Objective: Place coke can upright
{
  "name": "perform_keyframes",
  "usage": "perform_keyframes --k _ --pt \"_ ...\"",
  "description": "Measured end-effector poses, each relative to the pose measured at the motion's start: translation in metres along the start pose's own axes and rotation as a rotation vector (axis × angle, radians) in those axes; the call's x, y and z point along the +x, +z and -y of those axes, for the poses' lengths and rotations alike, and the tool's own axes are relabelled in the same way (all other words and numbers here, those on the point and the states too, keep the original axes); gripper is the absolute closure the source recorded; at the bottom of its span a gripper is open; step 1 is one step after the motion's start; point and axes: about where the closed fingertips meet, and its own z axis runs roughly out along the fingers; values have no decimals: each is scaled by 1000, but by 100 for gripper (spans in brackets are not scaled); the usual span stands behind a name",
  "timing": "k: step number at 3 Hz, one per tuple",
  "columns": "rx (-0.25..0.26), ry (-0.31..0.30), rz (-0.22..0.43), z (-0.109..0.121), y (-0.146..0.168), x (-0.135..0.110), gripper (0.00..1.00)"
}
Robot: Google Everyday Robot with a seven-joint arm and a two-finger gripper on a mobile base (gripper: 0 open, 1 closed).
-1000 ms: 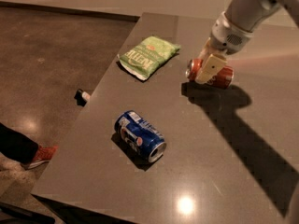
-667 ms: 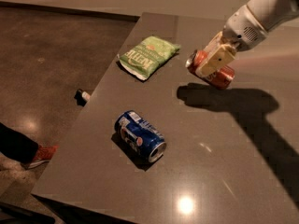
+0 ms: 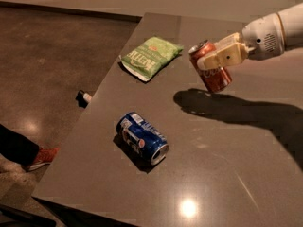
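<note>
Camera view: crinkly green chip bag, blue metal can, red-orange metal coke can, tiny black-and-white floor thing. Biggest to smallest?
1. Green chip bag.
2. Blue can and coke can: too alike to rank; the blue lies nearer, and the gripper, raised above the table, grips the coke can.
3. Black-and-white floor thing.

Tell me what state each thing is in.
Coke can: tilted, held in the air above the table.
Gripper: shut on the coke can, over the table's far right.
Blue can: lying on its side on the table.
Chip bag: lying flat on the table.
</note>
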Motion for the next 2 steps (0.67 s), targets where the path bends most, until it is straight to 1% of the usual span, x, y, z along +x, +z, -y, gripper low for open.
perform_keyframes --k 1,2 --pt "50 56 158 5 -1 0 100" --pt "109 91 307 11 0 5 100"
